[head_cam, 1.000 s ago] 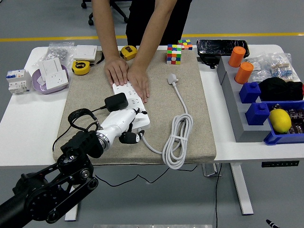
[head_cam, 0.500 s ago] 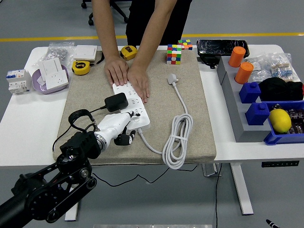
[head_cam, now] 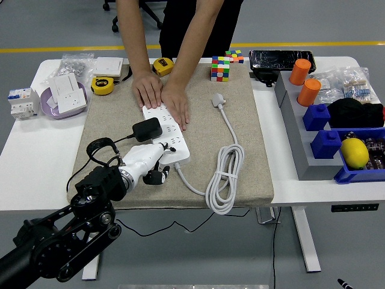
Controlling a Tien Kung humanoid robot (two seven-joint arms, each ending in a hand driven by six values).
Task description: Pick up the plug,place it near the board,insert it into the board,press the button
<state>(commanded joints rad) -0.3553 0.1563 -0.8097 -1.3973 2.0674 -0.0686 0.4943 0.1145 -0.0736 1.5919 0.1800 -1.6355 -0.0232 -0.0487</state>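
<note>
the white table (head_cam: 36, 156) carries a beige mat (head_cam: 252, 168), and the robot's left arm (head_cam: 66, 238) comes up from the lower left corner, black links angled toward the mat's near left part. at its end the left hand (head_cam: 146, 164), white-shelled with dark fingertips, lies low over the near end of the white power board (head_cam: 174, 135); whether its fingers are curled or loose, i cannot tell from here, and nothing shows gripped in it. the right arm is out of view. across the table a person leans in, 2 hands (head_cam: 162, 96) pressed flat on the board's far end. the black plug (head_cam: 147, 129) sits on the board just beyond the robot's hand, its thin cord looping left. a white coiled cable (head_cam: 225, 174) lies to the right, its white plug (head_cam: 218, 100) free on the mat.
</note>
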